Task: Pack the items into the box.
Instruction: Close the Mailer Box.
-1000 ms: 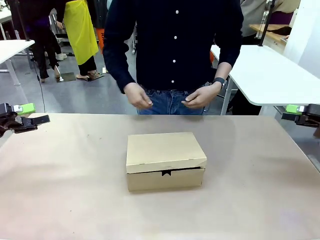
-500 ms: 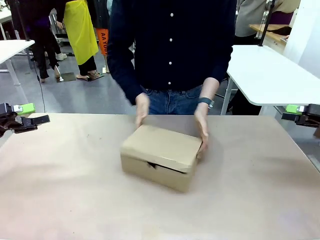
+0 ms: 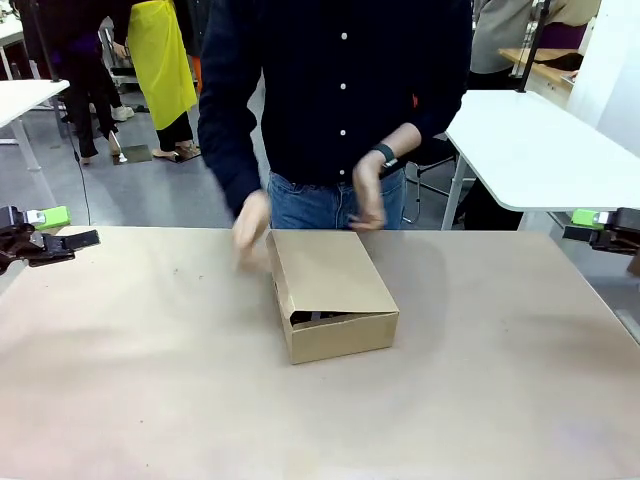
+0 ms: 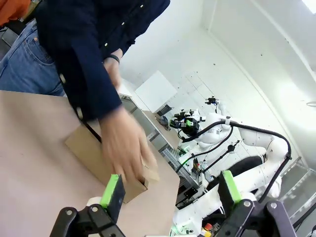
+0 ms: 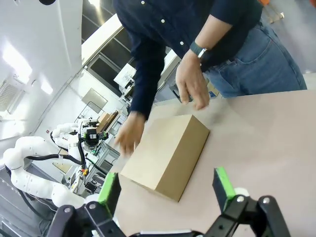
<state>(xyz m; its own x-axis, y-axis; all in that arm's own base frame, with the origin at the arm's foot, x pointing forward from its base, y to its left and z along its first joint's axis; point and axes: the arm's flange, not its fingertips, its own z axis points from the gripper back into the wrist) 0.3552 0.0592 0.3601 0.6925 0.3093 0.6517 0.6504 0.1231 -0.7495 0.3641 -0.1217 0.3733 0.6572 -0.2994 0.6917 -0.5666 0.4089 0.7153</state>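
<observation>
The brown cardboard box (image 3: 330,290) lies near the middle of the table with its lid down, turned at an angle; a narrow dark gap shows under the lid's front edge. The items are out of view. A person at the far side has one hand (image 3: 250,235) by the box's far left corner and the other hand (image 3: 368,195) raised above its far edge. My left gripper (image 3: 60,228) hangs open at the table's far left, well away from the box (image 4: 81,145). My right gripper (image 3: 583,226) is open at the far right, with the box (image 5: 168,148) ahead of its fingers.
A white table (image 3: 540,150) stands behind the person at the right, and another white table (image 3: 25,95) at the back left. Other people stand in the background. Bare tabletop (image 3: 150,380) lies all around the box.
The person took the box in both hands, turned it at an angle and shifted it slightly toward the far side; the hands now come off it. Neither arm has moved.
</observation>
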